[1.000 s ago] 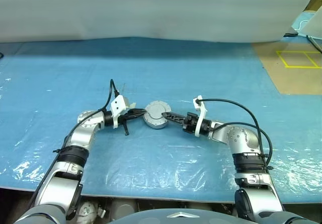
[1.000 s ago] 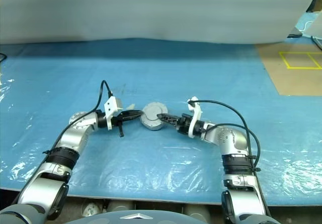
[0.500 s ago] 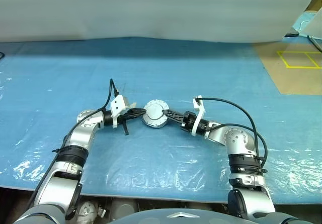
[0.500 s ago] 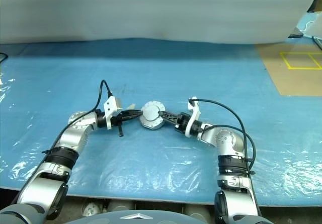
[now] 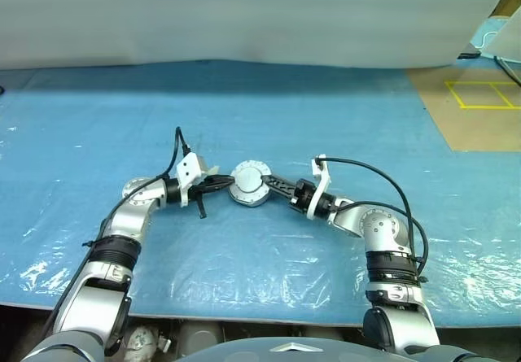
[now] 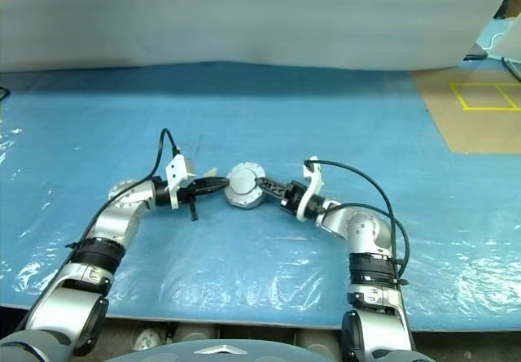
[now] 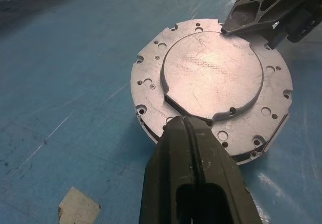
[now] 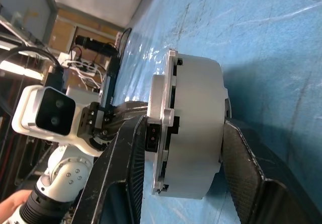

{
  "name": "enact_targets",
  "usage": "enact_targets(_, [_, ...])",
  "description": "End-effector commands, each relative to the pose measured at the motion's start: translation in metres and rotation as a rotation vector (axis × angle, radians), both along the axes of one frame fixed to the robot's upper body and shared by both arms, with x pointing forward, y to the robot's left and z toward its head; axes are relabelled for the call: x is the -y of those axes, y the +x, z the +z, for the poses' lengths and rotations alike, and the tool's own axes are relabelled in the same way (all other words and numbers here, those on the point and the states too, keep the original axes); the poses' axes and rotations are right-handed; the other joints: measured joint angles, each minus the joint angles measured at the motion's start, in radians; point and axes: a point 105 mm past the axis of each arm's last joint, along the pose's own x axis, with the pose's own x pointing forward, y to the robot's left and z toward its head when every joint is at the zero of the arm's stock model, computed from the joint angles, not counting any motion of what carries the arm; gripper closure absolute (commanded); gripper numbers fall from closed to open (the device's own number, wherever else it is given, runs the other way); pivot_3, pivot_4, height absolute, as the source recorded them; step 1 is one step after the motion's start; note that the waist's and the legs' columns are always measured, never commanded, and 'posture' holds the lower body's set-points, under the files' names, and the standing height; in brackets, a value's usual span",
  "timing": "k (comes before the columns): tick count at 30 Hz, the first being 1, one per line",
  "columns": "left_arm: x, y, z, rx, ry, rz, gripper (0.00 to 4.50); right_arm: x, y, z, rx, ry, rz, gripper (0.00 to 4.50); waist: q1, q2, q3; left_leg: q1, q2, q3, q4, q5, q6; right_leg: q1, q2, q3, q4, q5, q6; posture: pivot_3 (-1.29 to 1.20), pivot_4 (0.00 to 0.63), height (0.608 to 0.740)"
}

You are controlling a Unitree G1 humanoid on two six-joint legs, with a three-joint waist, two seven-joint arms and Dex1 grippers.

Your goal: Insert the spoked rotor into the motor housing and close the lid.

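Here the thin silvery-grey round lid [image 7: 214,75], with its raised centre and ring of small holes, already sits on top of the silver-grey cylindrical motor housing [image 8: 193,128], and the stack is held above the blue plastic-covered table [image 5: 326,118] directly between the two grippers; the spoked rotor would by now be shut inside, though that is only a judgement. The main risk seems to be the lid seating askew: in the left wrist view its rim stands slightly proud of the housing on the near side, so a sideways push or uneven squeeze could slide it off line or tip the whole stack. A second risk is that the housing, pinched from one side, may rotate if the other side lets go too soon. The right gripper [image 8: 181,183] has its two black fingers about half spread and clamped across the housing, one pad on the lid face and the other on the underside. The left gripper [image 7: 187,128] is fully closed with nothing between its fingers, its joined tips pressing on the lid's edge just below the raised centre, opposite the right gripper. A small scrap of pale tape [image 7: 78,205] lies on the sheet beside the left gripper, apart from the housing.
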Motion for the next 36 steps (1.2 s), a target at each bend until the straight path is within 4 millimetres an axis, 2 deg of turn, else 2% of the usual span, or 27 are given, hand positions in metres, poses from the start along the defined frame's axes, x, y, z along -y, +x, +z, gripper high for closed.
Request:
enact_targets(1, [-0.003, -0.004, -0.003, -0.030, 0.002, 0.010, 4.50, -0.009, 0.005, 0.016, 0.035, 0.050, 0.022, 2.70, -0.001, 0.001, 0.001, 0.000, 0.000, 0.000, 0.000, 0.000, 0.000, 0.000, 0.000, 0.000, 0.000, 0.000, 0.000, 0.00, 0.150, 0.740])
enact_targets(3, [-0.007, -0.005, -0.005, -0.030, 0.018, 0.016, 4.50, -0.011, 0.006, 0.016, 0.025, 0.048, 0.021, 2.75, -0.001, 0.002, 0.001, 0.000, 0.000, 0.000, 0.000, 0.000, 0.000, 0.000, 0.000, 0.000, 0.000, 0.000, 0.000, 0.00, 0.150, 0.740])
enact_targets(4, [-0.008, -0.006, -0.007, -0.032, 0.023, 0.017, 4.50, -0.012, 0.006, 0.015, 0.021, 0.050, 0.023, 2.97, -0.001, 0.002, 0.001, 0.000, 0.000, 0.000, -0.001, 0.000, 0.000, 0.000, 0.000, 0.000, 0.000, 0.000, 0.000, 0.00, 0.150, 0.740])
enact_targets(8, [-0.008, -0.007, -0.008, -0.032, 0.025, 0.020, 4.50, -0.018, 0.006, 0.019, 0.024, 0.083, 0.036, 3.21, -0.003, 0.002, 0.001, 0.000, 0.000, 0.000, -0.001, 0.000, 0.000, 0.000, 0.000, 0.000, 0.000, 0.000, 0.000, 0.00, 0.150, 0.740])
enact_targets(14, [-0.007, -0.006, -0.002, -0.025, -0.006, 0.033, 4.50, -0.021, 0.008, 0.014, 0.021, 0.028, 0.044, 3.21, -0.003, 0.002, 0.001, 0.000, 0.001, 0.000, 0.000, 0.000, 0.000, 0.000, 0.001, 0.000, 0.000, 0.000, 0.000, 0.00, 0.150, 0.740])
enact_targets(17, [-0.009, -0.003, 0.015, -0.017, -0.090, 0.059, 4.50, -0.022, 0.007, 0.009, 0.006, 0.007, 0.040, 3.21, -0.003, 0.002, 0.001, 0.000, 0.001, 0.000, 0.000, 0.000, 0.000, -0.001, 0.001, 0.000, 0.000, 0.000, 0.000, 0.00, 0.150, 0.740])
enact_targets(18, [-0.012, -0.002, 0.027, -0.029, -0.151, 0.071, 4.50, -0.021, 0.009, 0.006, -0.008, 0.000, 0.027, 3.21, -0.003, 0.002, 0.002, 0.000, 0.001, 0.000, 0.000, 0.000, 0.000, -0.001, 0.001, 0.000, 0.001, 0.000, 0.000, 0.00, 0.150, 0.740])
enact_targets(21, [-0.024, -0.001, 0.054, -0.069, -0.255, 0.089, 4.50, -0.018, 0.015, 0.000, -0.063, 0.020, -0.022, 3.21, -0.005, 0.002, 0.003, -0.002, 0.001, 0.000, 0.000, 0.000, 0.000, -0.003, 0.002, 0.000, 0.001, 0.000, 0.000, 0.00, 0.150, 0.740])
enact_targets(24, [-0.037, 0.001, 0.068, -0.118, -0.318, 0.122, 4.50, -0.017, 0.016, -0.001, -0.097, 0.017, -0.020, 3.21, -0.002, 0.002, 0.003, -0.011, 0.001, 0.000, 0.002, 0.000, 0.000, -0.012, 0.002, 0.000, 0.003, 0.000, 0.000, 0.00, 0.150, 0.740])
enact_targets(28, [-0.063, 0.006, 0.079, -0.202, -0.425, 0.218, 4.50, -0.016, 0.021, 0.017, -0.083, 0.104, -0.029, 3.21, -0.003, 0.002, 0.004, -0.010, 0.000, 0.000, 0.001, 0.000, 0.000, -0.012, 0.002, 0.001, 0.004, 0.000, 0.000, 0.00, 0.150, 0.740])
enact_targets(31, [-0.073, 0.007, 0.079, -0.245, -0.483, 0.269, 4.50, -0.018, 0.024, 0.031, -0.067, 0.162, -0.024, 3.21, -0.001, 0.003, 0.004, -0.011, 0.000, 0.000, 0.002, 0.000, 0.000, -0.012, 0.002, 0.001, 0.004, 0.000, 0.000, 0.00, 0.150, 0.740])
enact_targets(33, [-0.077, 0.008, 0.076, -0.274, -0.522, 0.311, 4.50, -0.019, 0.026, 0.044, -0.056, 0.221, -0.022, 3.21, 0.000, 0.003, 0.006, -0.011, 0.000, 0.000, 0.002, 0.000, 0.000, -0.012, 0.002, 0.000, 0.004, 0.000, 0.000, 0.00, 0.150, 0.740])
enact_targets(36, [-0.082, 0.008, 0.061, -0.333, -0.545, 0.395, 4.50, -0.022, 0.030, 0.065, -0.024, 0.293, -0.017, 3.21, -0.001, 0.001, 0.008, -0.012, 0.000, -0.001, 0.003, 0.000, 0.000, -0.013, 0.002, 0.000, 0.006, 0.000, 0.000, 0.00, 0.150, 0.740])
